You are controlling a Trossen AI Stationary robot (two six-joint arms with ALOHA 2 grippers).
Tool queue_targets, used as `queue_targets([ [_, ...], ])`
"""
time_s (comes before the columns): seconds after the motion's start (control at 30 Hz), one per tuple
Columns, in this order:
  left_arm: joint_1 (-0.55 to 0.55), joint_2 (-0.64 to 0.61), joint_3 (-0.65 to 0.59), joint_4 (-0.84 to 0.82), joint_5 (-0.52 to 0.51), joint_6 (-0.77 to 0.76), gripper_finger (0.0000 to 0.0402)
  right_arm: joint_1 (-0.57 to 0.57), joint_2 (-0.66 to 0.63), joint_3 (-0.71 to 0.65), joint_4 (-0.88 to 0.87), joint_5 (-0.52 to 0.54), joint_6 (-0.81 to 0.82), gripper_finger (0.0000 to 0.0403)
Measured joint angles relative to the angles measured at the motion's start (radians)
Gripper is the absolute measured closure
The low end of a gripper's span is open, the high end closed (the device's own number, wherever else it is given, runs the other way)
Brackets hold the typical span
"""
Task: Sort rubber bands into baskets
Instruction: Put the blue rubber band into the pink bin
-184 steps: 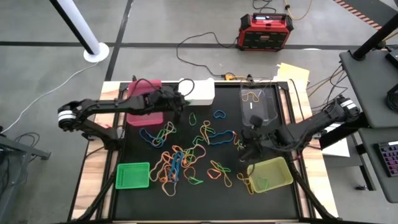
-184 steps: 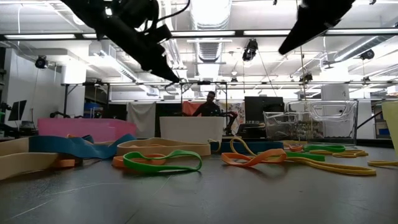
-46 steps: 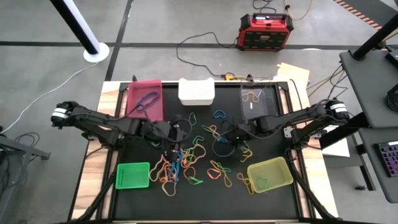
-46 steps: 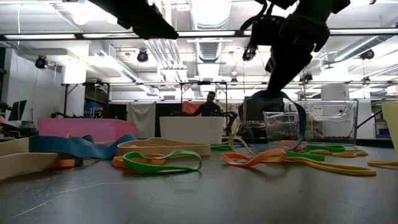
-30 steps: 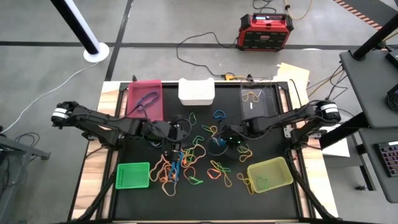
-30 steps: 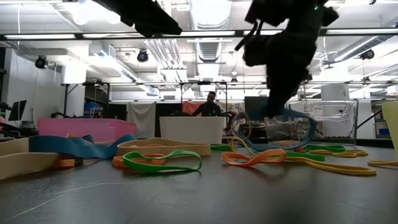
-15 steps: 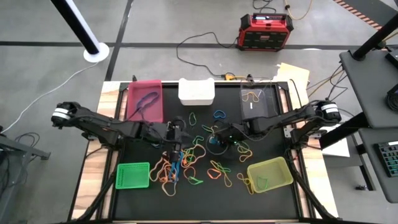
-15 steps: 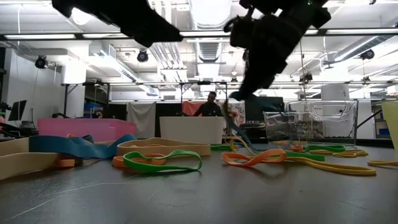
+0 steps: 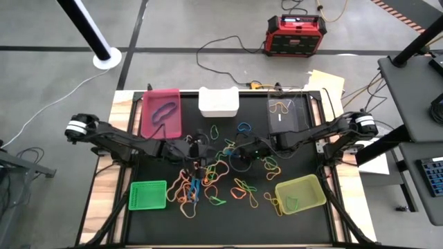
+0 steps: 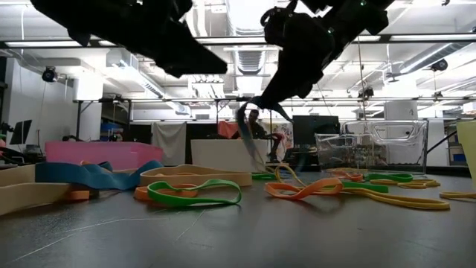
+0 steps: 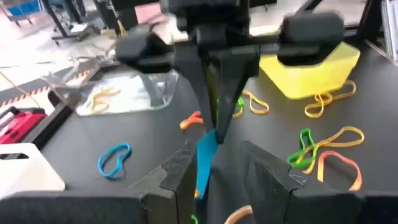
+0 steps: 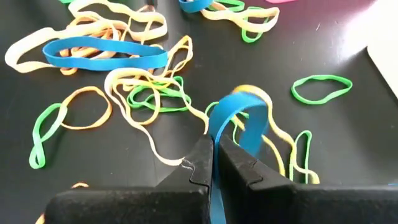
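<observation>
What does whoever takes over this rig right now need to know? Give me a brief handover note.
Right claw: shut on a blue rubber band, lifted above the middle of the mat.
Left claw: partly open, empty, facing the right claw with that blue band hanging between its fingers.
Baskets: pink basket holds one dark band; clear basket some tan ones; yellow-green basket one or two; green basket looks empty; the white basket contents cannot be seen.
Left: most loose bands remain scattered mid-mat; the blue band probably passes between claws next.
</observation>
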Motion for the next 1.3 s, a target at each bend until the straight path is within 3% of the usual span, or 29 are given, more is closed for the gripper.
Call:
queue_targets([
  [0.43, 0.012, 0.156, 0.083, -0.027, -0.002, 0.005, 0.0294, 0.03, -0.008, 0.0, 0.012, -0.032, -0.071, 0.0394],
  [1.03, 0.025, 0.085, 0.082, -0.05, 0.027, 0.036, 0.0298, 0.063, -0.034, 0.0, 0.042, -0.032, -0.15, 0.0394],
  [1.13, 0.026, 0.085, 0.082, -0.061, 0.027, 0.043, 0.0317, 0.063, -0.034, 0.0, 0.043, -0.032, -0.15, 0.0394],
  [1.3, 0.026, 0.085, 0.082, -0.063, 0.027, 0.058, 0.0391, 0.063, -0.033, 0.0, 0.048, -0.028, -0.139, 0.0393],
])
